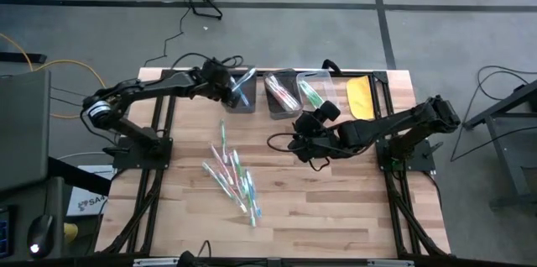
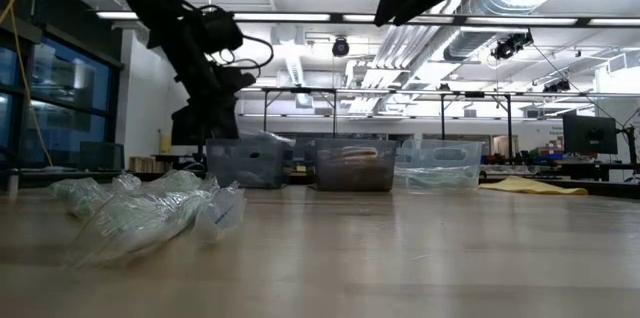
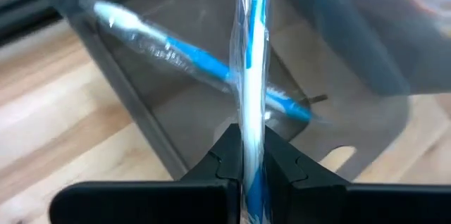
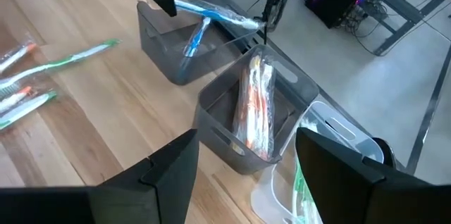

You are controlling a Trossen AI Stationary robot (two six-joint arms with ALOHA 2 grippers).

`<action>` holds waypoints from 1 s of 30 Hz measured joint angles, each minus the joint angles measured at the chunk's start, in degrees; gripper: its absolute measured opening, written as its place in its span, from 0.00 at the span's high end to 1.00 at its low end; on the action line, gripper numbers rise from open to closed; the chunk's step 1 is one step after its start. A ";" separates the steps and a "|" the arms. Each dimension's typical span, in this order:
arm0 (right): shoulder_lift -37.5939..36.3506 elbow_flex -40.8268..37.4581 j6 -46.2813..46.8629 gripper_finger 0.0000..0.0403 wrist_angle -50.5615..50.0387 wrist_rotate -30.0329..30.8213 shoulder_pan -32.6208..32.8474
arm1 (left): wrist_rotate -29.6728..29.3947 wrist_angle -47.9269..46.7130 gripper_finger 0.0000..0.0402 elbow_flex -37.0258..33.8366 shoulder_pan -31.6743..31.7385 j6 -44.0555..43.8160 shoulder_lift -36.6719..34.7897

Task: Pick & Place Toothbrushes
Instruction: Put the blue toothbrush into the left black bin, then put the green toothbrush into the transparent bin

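Observation:
My left gripper point(image 1: 237, 86) hovers over the left grey bin point(image 1: 239, 91) at the table's far edge, shut on a wrapped blue toothbrush point(image 3: 252, 69). Another blue toothbrush point(image 3: 190, 58) lies slanted in that bin, its head end over the rim. The middle bin point(image 4: 257, 115) holds orange-red toothbrushes point(image 4: 255, 108); the clear right bin point(image 1: 315, 91) holds green ones point(image 1: 312, 95). A loose pile of wrapped toothbrushes point(image 1: 233, 175) lies flat on the table centre. My right gripper point(image 1: 300, 145) hangs open above the table, just near of the middle bin. My left gripper pinches the wrapped blue toothbrush between its two fingers point(image 3: 278, 164), which lie across the handle point(image 3: 251, 139). The brush is lifted clear and sticks out beyond the fingertips, over the left bin. How far back it reaches I cannot tell.
A yellow flat object point(image 1: 361, 97) lies right of the clear bin at the table's far right corner. Bare wood point(image 1: 336, 208) shows on the table's near and right parts. Cables and the arm bases stand at both table sides.

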 joint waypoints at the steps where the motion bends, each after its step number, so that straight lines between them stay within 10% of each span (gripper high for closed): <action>1: 0.01 0.00 0.02 0.43 0.02 0.01 -0.01 | -0.41 -0.39 0.96 0.00 -0.02 -0.43 0.36; 14: 0.03 0.00 0.22 0.43 0.59 -0.01 -0.01 | -1.36 -0.85 0.95 0.00 0.05 -3.62 1.45; 24: 0.03 0.00 1.53 0.43 1.53 -3.30 -0.01 | -1.12 -0.54 0.50 -0.02 0.05 -2.22 1.45; 30: 2.20 0.00 6.58 0.43 4.43 -7.98 0.63 | -1.31 -0.68 0.41 -0.02 0.05 1.32 -0.80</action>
